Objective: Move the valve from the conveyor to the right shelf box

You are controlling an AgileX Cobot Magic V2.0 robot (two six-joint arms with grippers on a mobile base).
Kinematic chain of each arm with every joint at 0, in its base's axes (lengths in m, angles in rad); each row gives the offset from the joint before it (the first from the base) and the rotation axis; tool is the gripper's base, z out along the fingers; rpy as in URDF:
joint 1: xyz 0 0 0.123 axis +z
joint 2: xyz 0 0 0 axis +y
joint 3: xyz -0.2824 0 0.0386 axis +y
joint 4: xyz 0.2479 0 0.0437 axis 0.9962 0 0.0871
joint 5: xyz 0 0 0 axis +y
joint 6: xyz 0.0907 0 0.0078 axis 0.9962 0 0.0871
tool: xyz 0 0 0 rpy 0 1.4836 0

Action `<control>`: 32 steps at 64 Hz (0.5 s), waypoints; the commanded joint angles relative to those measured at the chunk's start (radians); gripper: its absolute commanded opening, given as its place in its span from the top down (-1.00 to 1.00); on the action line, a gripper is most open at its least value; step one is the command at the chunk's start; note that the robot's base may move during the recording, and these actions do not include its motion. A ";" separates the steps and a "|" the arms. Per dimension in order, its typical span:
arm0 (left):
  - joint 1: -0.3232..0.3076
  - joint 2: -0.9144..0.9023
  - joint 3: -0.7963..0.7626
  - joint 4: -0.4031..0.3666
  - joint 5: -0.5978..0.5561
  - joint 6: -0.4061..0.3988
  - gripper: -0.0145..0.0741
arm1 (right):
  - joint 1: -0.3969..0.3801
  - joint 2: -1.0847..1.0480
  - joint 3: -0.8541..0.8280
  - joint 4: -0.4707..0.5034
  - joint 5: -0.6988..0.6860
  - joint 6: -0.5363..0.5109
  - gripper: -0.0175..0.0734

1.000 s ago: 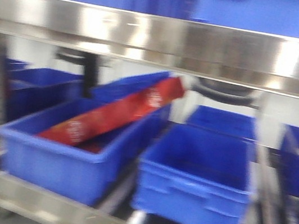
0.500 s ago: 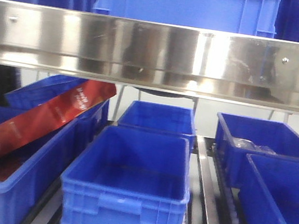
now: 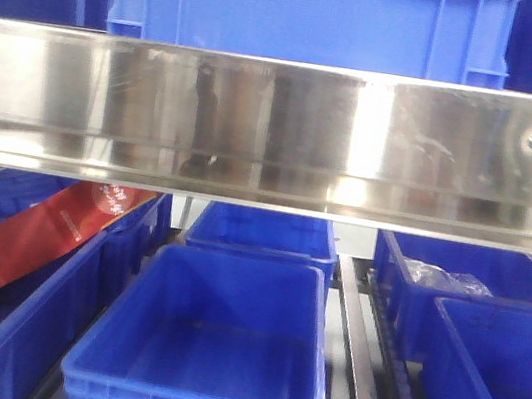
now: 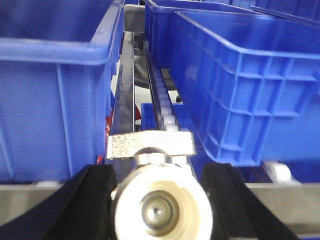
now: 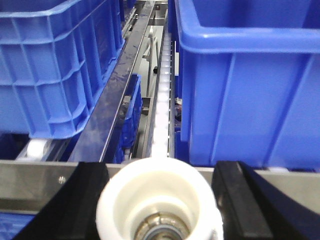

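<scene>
Now that the front view has steadied and squared up to the shelf, after a second ago's blur, the carry looks nearly done; the conveyor is out of sight. The left gripper (image 4: 160, 200) is clamped on a metal valve (image 4: 162, 212), aimed at the roller track (image 4: 161, 95) between blue boxes (image 4: 240, 90), below their rims. The right gripper (image 5: 160, 200) grips a white part (image 5: 155, 192), likewise low. The right box (image 3: 512, 370) lies open. A steel rail (image 3: 277, 130) spans above it, limiting headroom. A red packet (image 3: 26, 243) leans in the left box (image 3: 91, 278).
</scene>
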 commanded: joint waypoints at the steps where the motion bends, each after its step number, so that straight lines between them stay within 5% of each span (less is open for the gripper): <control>1: -0.005 -0.008 -0.007 -0.001 -0.058 -0.005 0.92 | -0.003 -0.006 -0.008 -0.003 -0.079 -0.007 0.97; 32: -0.005 -0.008 -0.007 -0.001 -0.058 -0.005 0.92 | -0.003 -0.006 -0.008 -0.003 -0.079 -0.007 0.97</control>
